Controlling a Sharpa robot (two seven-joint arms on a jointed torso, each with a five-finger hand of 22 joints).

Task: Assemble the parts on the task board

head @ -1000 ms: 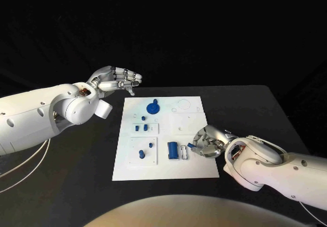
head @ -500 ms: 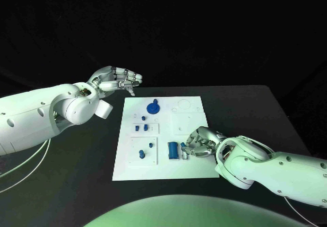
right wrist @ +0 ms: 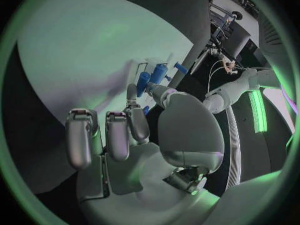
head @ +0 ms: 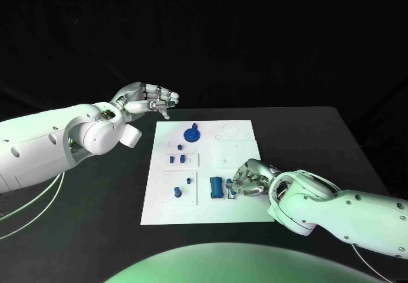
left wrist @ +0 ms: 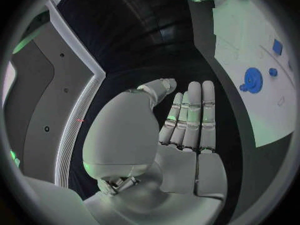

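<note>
— Where was my right hand (head: 252,179)?
— Pinching a small blue part (head: 230,183) beside the cylinder (head: 217,187) on the task board (head: 242,209). Left hand (head: 146,99) curled, holding nothing.
— Risk?
— A tilt could've jammed it

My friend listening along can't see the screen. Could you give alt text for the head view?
The robot's right hand rests low on a white task board, fingers at a blue part near its lower middle. The left hand hangs raised with fingers curled beyond the board's far left corner. More blue parts, including a round one, sit on the board.
</note>
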